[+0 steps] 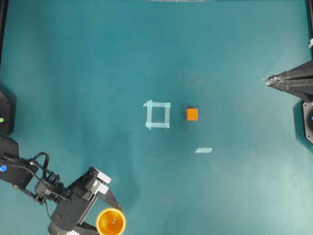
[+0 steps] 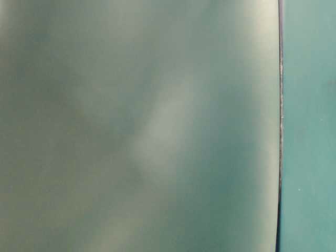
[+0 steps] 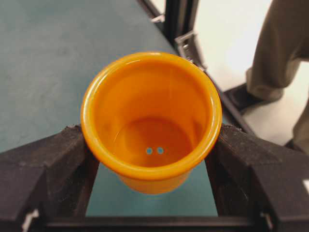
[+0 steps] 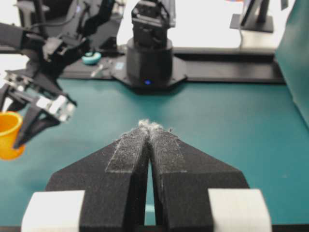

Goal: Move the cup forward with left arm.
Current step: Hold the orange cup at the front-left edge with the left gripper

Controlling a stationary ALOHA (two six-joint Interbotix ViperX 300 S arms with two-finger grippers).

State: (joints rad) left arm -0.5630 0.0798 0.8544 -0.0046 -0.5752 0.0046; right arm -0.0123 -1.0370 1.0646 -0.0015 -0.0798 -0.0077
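The yellow-orange cup (image 1: pixel 111 221) is at the near-left edge of the teal table (image 1: pixel 98 73), upright with its mouth up. My left gripper (image 1: pixel 108 219) is shut on the cup. In the left wrist view both black fingers (image 3: pixel 58 159) press against the cup (image 3: pixel 149 121) just under its thick rim. The right wrist view shows the cup (image 4: pixel 8 136) at far left, with the left gripper (image 4: pixel 17 137) round it. My right gripper (image 1: pixel 268 81) rests at the right edge, and its pads (image 4: pixel 128 145) meet at the tips, holding nothing.
A small orange cube (image 1: pixel 192 114) lies right of a pale tape square (image 1: pixel 158 114) at mid-table. A short tape strip (image 1: pixel 203 150) lies nearer. A person's leg (image 3: pixel 285 48) stands beyond the table edge by the cup. The table-level view shows only blurred teal.
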